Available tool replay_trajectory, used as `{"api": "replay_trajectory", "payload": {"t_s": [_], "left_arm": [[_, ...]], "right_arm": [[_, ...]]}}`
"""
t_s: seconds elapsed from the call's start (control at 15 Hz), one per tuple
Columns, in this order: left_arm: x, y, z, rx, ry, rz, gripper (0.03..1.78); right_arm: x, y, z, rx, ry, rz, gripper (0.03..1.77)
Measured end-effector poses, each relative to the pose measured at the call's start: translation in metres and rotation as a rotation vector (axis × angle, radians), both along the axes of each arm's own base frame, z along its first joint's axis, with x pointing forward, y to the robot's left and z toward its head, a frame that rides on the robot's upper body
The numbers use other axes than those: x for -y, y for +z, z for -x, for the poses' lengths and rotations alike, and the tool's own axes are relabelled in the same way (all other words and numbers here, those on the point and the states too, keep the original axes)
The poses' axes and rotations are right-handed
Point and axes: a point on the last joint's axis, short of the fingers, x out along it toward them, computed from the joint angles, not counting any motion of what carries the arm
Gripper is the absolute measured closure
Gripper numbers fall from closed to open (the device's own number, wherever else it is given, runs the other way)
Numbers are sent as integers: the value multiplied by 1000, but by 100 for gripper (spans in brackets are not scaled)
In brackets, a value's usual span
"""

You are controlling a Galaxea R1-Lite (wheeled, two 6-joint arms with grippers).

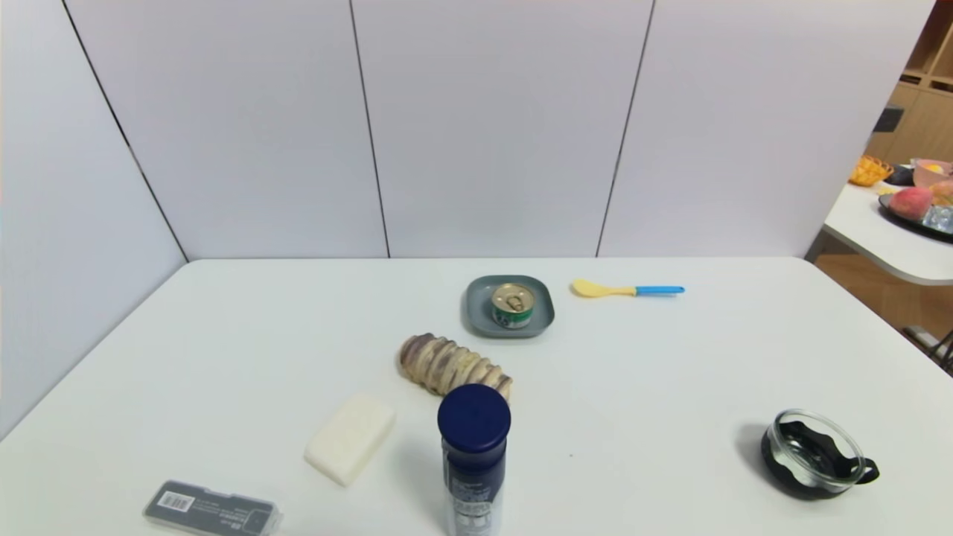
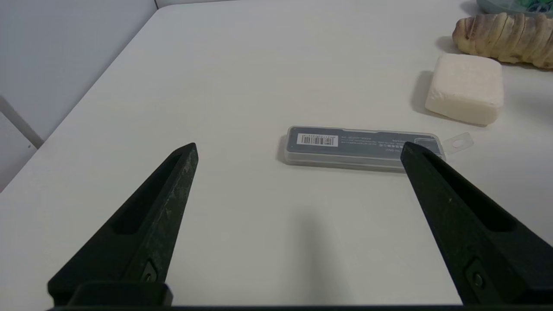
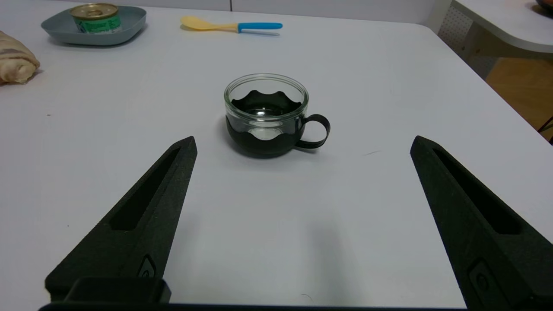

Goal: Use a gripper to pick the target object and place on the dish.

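A: Going left to right on the counter (image 1: 223,335), what does the head view show?

B: At the near left lies a flat case (image 1: 212,509), then a white block (image 1: 350,438), a bread roll (image 1: 454,365) and a blue-capped bottle (image 1: 473,454). Past the roll, at about 12 o'clock from the bottle, the dish (image 1: 543,316) carries the can (image 1: 513,305). A yellow spoon (image 1: 625,289) lies just at the dish's 3 o'clock, and a glass cup (image 1: 815,452) stands near the right edge.

A: So the can already sits on the dish?

B: It does, upright, inside the rim. Judged from that, the placing looks done.

A: And the hands?

B: The left hand (image 2: 298,151) is spread wide and holds nothing; the case lies just beyond its tips. The right hand (image 3: 302,144) is also wide open and empty, with the cup ahead between its fingers.

A: Which way does the can lie from each?

B: From the right hand, far off at roughly 11 o'clock. From the left hand, only the dish's edge (image 2: 497,6) peeks in at about 1 o'clock. Neither hand looks clearly nearer. The can is round, with no long axis to line up with.
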Motion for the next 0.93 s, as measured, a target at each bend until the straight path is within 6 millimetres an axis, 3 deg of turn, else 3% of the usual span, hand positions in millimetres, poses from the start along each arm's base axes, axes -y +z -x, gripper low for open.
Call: {"api": "replay_trajectory", "payload": {"t_s": [0.93], "left_arm": [[0,0,1,10,6,49,12]], "right_arm": [[0,0,0,0,0,0,9]]}}
